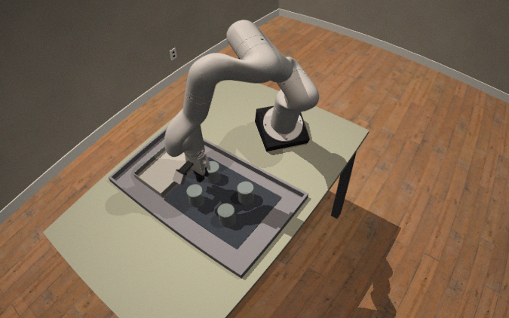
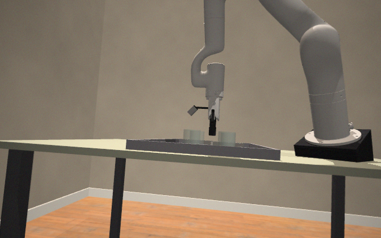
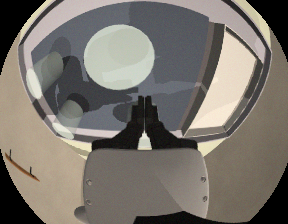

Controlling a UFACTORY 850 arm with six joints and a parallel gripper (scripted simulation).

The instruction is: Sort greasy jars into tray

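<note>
Four pale glass jars stand mouth down on the dark mat [image 1: 224, 202]: one at the back [image 1: 213, 166], one at the left [image 1: 194, 192], one at the right [image 1: 244, 188] and one at the front [image 1: 225, 212]. My gripper [image 1: 200, 177] is shut and empty. It hangs between the back jar and the left jar, touching neither. In the side view my fingertips [image 2: 212, 132] reach down to about jar-top height. In the wrist view the closed fingers point at a jar [image 3: 119, 58] just beyond them. The tray [image 1: 156, 172] beside the mat holds no jar.
The tray and the mat lie inside a grey rimmed steel top [image 1: 248, 252] on the green table. The arm's black base [image 1: 282, 129] stands at the table's back right. The tray's rim [image 3: 211, 63] is close on the right in the wrist view.
</note>
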